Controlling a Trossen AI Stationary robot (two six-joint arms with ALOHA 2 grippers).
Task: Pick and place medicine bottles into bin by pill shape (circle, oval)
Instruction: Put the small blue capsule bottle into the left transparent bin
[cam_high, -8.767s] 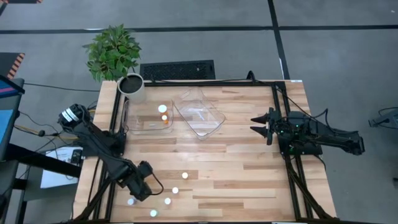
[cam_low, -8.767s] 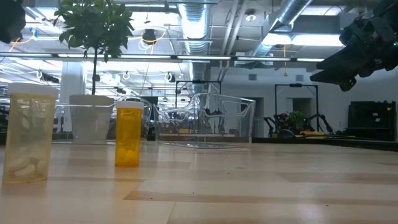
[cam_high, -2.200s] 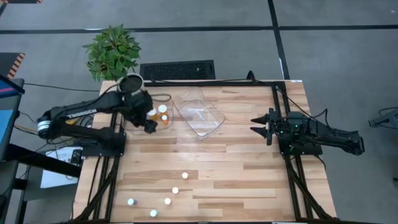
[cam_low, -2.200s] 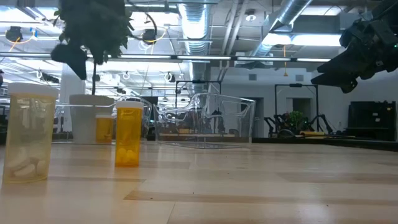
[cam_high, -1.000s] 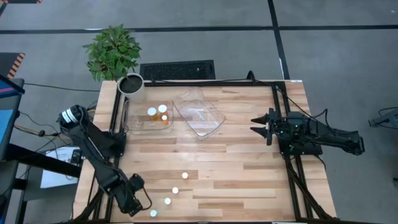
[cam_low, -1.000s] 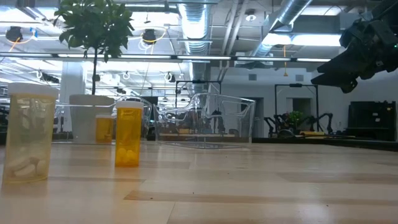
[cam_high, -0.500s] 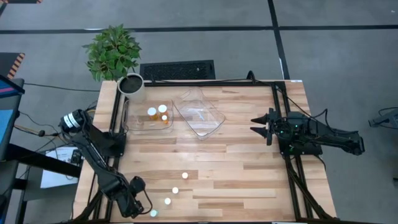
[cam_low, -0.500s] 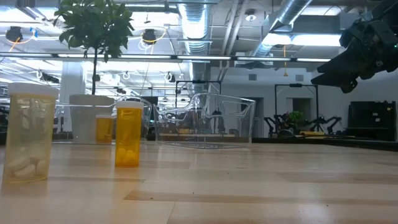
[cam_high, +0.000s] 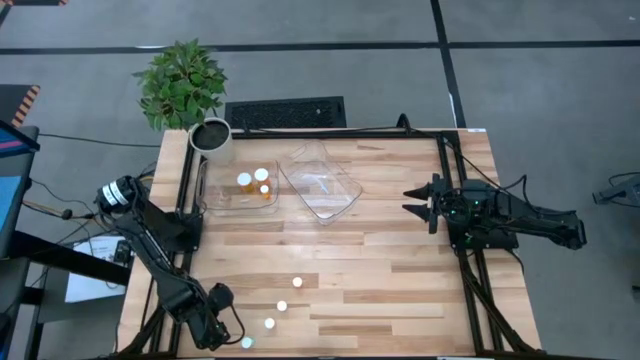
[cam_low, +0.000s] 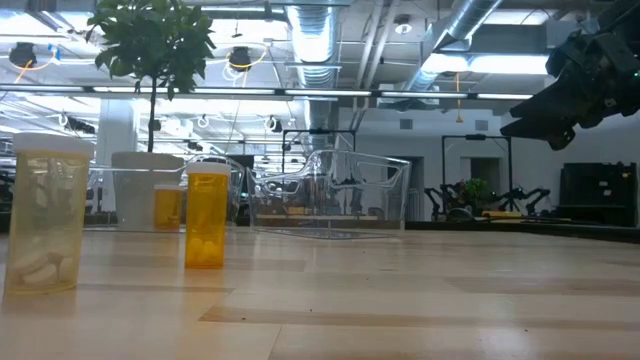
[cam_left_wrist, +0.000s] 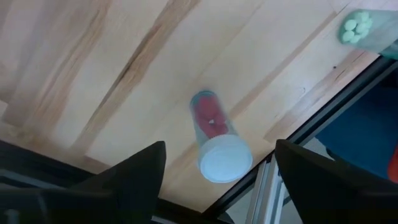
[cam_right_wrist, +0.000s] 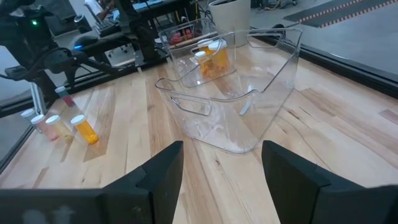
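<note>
The left gripper (cam_high: 212, 325) hangs over the table's near-left corner, fingers spread wide and holding nothing. In the left wrist view its two dark fingers (cam_left_wrist: 130, 180) flank a bottle (cam_left_wrist: 214, 138) that stands upright on the wood, long axis vertical, white cap toward the camera. A second bottle (cam_left_wrist: 365, 31) shows near the table's edge in that view.

Five loose bottles stand in the near-left area, all upright with caps up: one (cam_high: 246, 342) under the left gripper, one beside it at the table's front edge, then bottles at (cam_high: 269, 323), (cam_high: 282, 306) and (cam_high: 297, 283), running diagonally away from the front. In the low view, two bottles (cam_low: 46, 215) and (cam_low: 207, 217) stand with vertical axes, pills visible in the bottom of the nearer one.

The left tub (cam_high: 212, 195), at the rear beside the plant pot (cam_high: 211, 139), holds three bottles (cam_high: 244, 179). The right tub (cam_high: 343, 180) sits just beside it, turned at an angle.

The right gripper (cam_high: 412, 201) waits above the table's right edge, fingers apart and holding nothing.
</note>
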